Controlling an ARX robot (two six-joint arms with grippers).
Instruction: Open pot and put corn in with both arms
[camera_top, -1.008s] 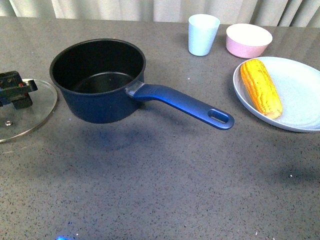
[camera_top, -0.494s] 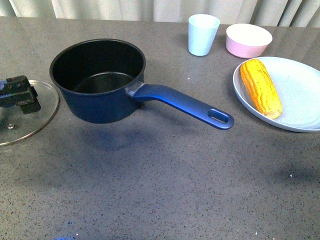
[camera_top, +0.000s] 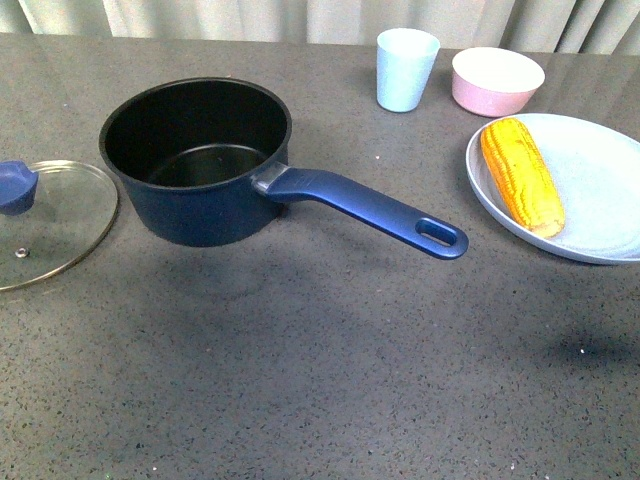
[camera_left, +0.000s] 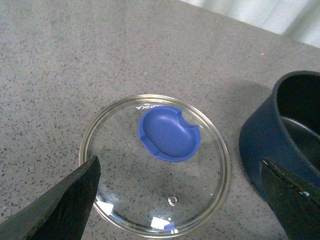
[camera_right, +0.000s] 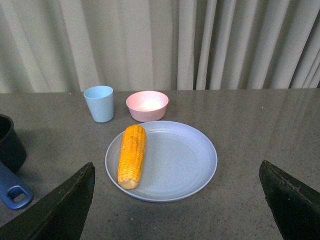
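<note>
Pot (camera_top: 195, 160) open, lid (camera_top: 55, 225) beside it. L gripper (camera_left: 179, 167), R gripper (camera_right: 176, 167): the 2 gape wide, empty. Corn (camera_top: 520, 175) lies well right of pot; it's round, so it may roll out of your pinch.

Lid (camera_top: 50, 225) at the left edge of the counter (camera_top: 320, 380), pot (camera_top: 195, 160) just right of it. Corn (camera_top: 520, 175) on plate (camera_top: 600, 215) at right edge, cup (camera_top: 406, 68) and bowl (camera_top: 497, 80) behind.

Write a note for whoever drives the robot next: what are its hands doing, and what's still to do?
Left gripper: jaws open, empty, above the glass lid.
Right gripper: jaws open, empty, facing the corn cob on the pale blue plate.
Done: lid is off, flat on the table beside the dark blue pot, which is empty.
Left to do: grasp the corn cob and put it in the pot.
</note>
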